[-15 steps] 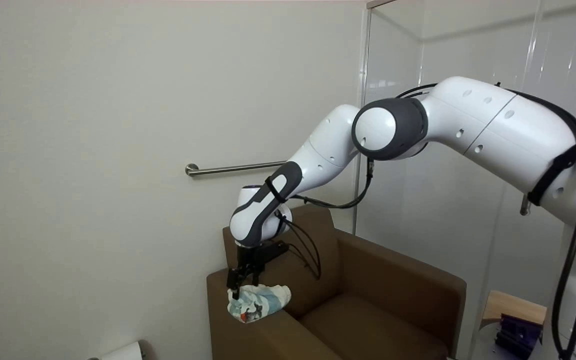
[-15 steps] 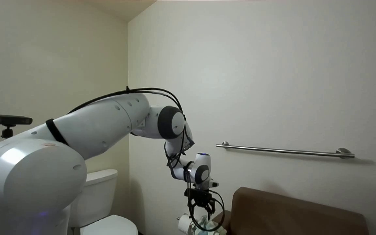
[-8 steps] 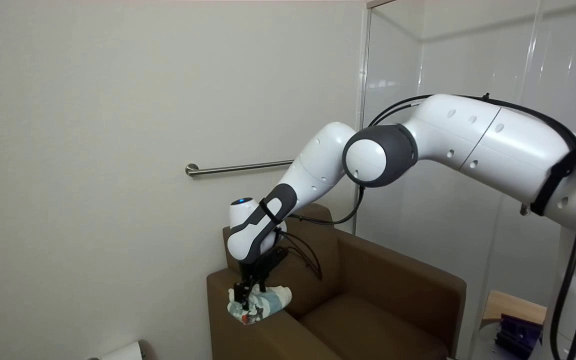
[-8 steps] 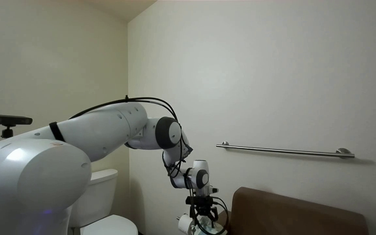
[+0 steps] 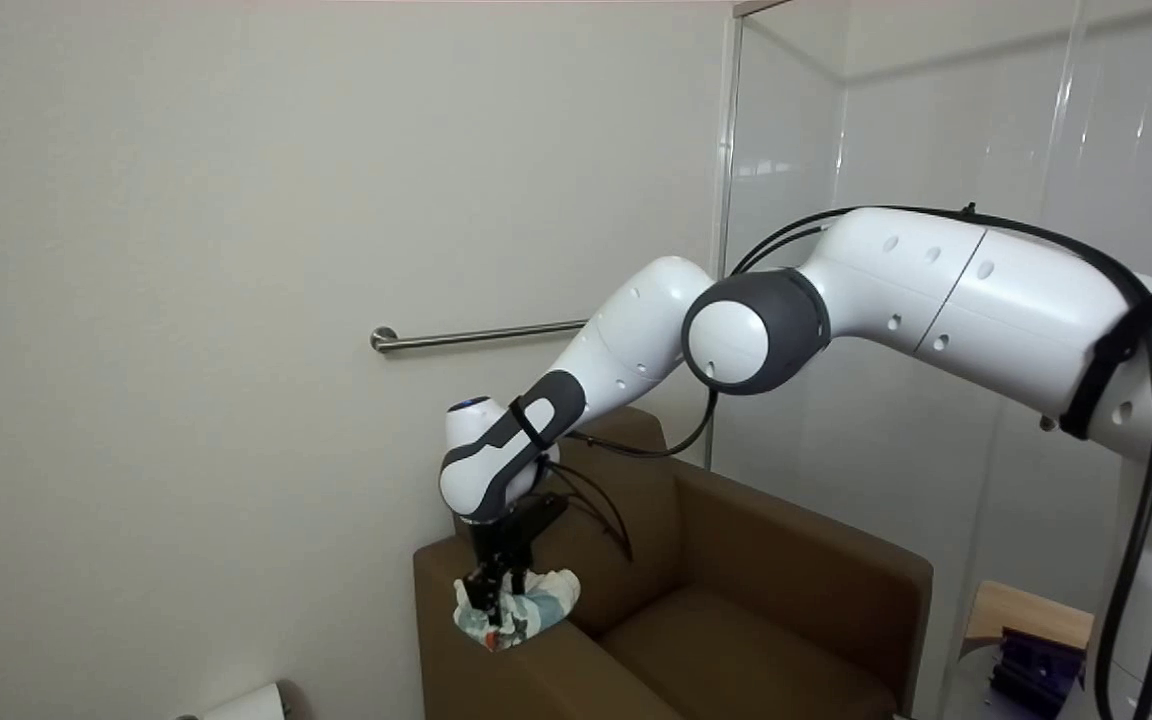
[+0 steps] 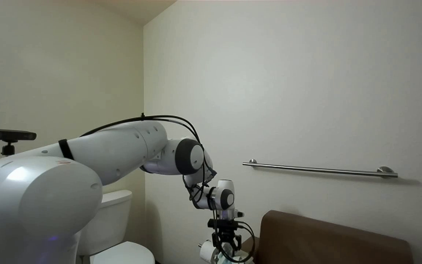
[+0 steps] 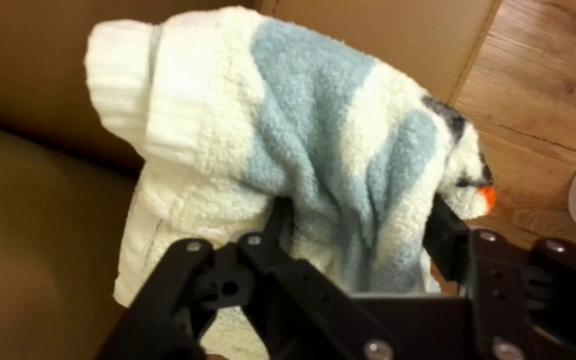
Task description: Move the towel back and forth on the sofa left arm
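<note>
A white and pale-blue patterned towel (image 5: 546, 598) lies bunched on top of the brown sofa arm (image 5: 511, 685), near the backrest. In the wrist view the towel (image 7: 313, 90) shows folds, a black patch and an orange spot. My gripper (image 5: 506, 608) points down into it; it also shows in an exterior view (image 6: 228, 252). In the wrist view the gripper's fingers (image 7: 360, 210) are part-way closed on a thick gathered fold, touching it on both sides. The left fingertip is sunk in the cloth. The lower part of the towel is hidden behind the gripper.
The sofa backrest (image 6: 335, 240) stands beside the arm, against the wall. A metal grab bar (image 5: 481, 336) runs along the wall above. A white paper roll (image 6: 207, 251) is just beyond the sofa arm. A toilet (image 6: 123, 253) stands farther off. The wooden floor (image 7: 538, 100) lies beyond the arm's edge.
The arm has lowered, bringing the gripper from above the towel down into it. The fingers have come closer together and the cloth between them has gathered. The towel has barely shifted.
</note>
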Robot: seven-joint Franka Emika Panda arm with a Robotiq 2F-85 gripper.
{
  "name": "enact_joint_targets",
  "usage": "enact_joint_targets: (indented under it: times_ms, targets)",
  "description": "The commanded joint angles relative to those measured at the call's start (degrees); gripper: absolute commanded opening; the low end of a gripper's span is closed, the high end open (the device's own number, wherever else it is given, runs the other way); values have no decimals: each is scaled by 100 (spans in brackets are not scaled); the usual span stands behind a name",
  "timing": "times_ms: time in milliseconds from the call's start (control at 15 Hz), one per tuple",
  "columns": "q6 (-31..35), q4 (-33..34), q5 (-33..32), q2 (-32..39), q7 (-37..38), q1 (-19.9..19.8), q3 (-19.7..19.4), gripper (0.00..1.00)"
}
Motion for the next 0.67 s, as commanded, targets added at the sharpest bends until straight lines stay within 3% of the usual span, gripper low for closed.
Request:
enact_joint_targets:
  times_ms: [0, 267, 600]
  targets:
    - [-302, 234, -17, 196, -236, -133, 172, 36]
    - [-428, 264, -7, 186, -269, -156, 230, 10]
    - [-560, 188, 18, 109, -405, -213, 289, 10]
